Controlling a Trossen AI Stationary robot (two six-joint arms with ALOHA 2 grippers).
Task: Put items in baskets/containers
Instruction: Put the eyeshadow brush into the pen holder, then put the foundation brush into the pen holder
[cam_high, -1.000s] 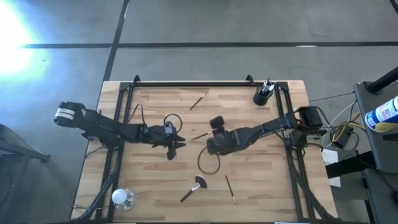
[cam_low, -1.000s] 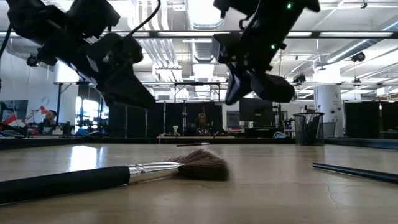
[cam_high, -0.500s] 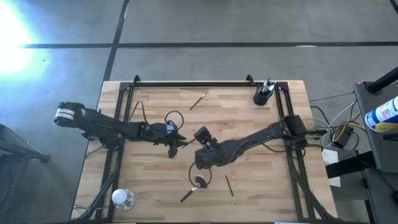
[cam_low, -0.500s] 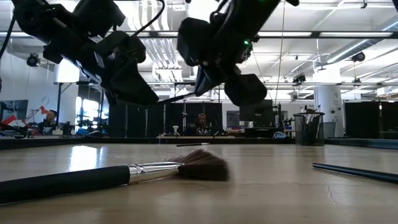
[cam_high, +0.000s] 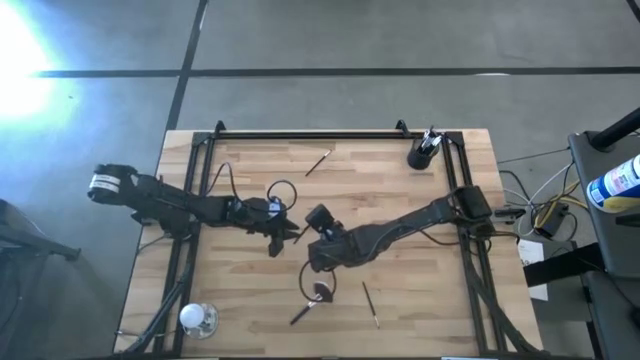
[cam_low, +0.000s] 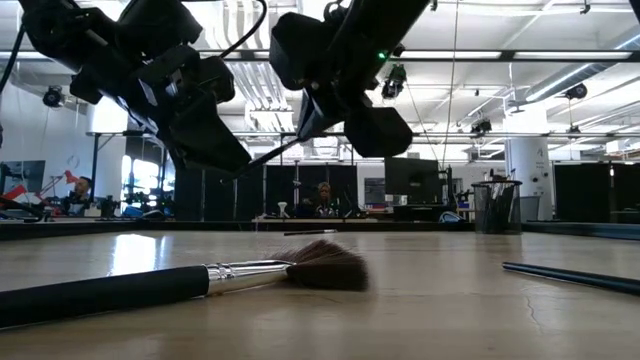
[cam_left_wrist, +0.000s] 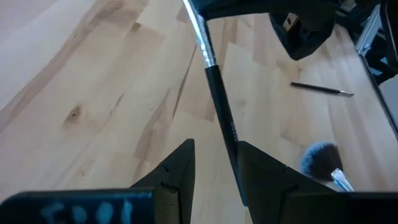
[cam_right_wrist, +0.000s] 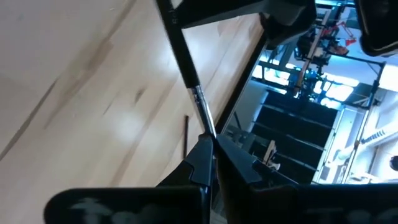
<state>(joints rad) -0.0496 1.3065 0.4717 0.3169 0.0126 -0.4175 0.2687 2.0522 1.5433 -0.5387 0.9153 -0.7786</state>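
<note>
both grippers meet over the middle of the table (cam_high: 400, 170), sharing one slim brush (cam_left_wrist: 217, 93) held in the air. the left gripper (cam_left_wrist: 214, 163) has its fingers set around the dark handle end, with a little gap showing on one side, so it looks only loosely closed on it. the right gripper (cam_right_wrist: 211, 155) has its fingers pinched tight on the metal collar near the bristle end. the cup (cam_high: 419, 157) stands well apart at the far right corner with a few brushes already in it.

the brush looks very light, stiff and thin, with a smooth round handle that will probably roll or slip between the pads if the pinch is slack. the best hold is likely on the handle or collar, never the soft bristles, which would bend and give no grip.

a fan brush (cam_low: 200, 282) lies on the near part of the table, another thin brush (cam_high: 369, 302) just beside it, and one more (cam_high: 318, 162) toward the far edge. a glass bulb (cam_high: 196, 318) sits at the near left corner
</note>
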